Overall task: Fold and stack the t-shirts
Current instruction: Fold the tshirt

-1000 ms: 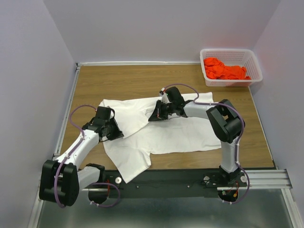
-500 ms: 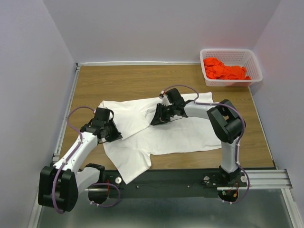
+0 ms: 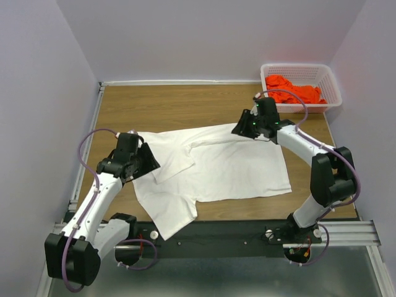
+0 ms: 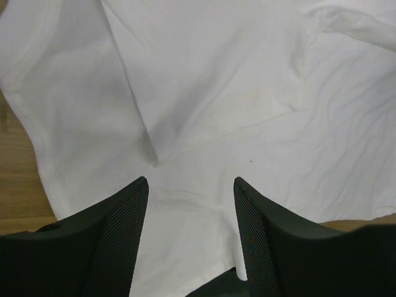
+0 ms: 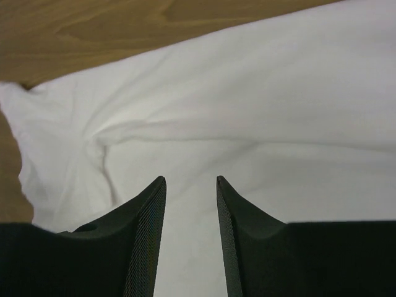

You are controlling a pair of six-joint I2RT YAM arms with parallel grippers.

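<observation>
From the top view, the large plain white cloth t-shirt point(image 3: 223, 170) lies spread across the middle of the brown wooden bench point(image 3: 167, 102). One flap is doubled over toward its 9 o'clock side, and a tail of cloth reaches the near edge at 7 o'clock. It is opened out, I judge, so that its edges can be found and folded. The left claw point(image 3: 145, 162) hangs over the shirt's 9 o'clock edge and the right claw point(image 3: 242, 127) over its far edge at 1 o'clock, set at opposite margins, likely to lift the cloth together. The crumpled bright orange-red t-shirt point(image 3: 292, 91) waits in the white plastic lattice basket point(image 3: 301, 67) at the bench's 2 o'clock corner, well apart, so folding looks barely begun and stacking not yet started. In the left wrist view the left claw is released: its black fingers point(image 4: 120, 229) stand wide apart above the cloth with nothing between them, and the tip of the folded flap lies just beyond them at 12 o'clock. In the right wrist view the right claw is also released. Its fingers point(image 5: 145, 235) are narrowly apart over wrinkled white cloth near the shirt's edge, with bare wood showing at 11 o'clock, and nothing appears pinched.
</observation>
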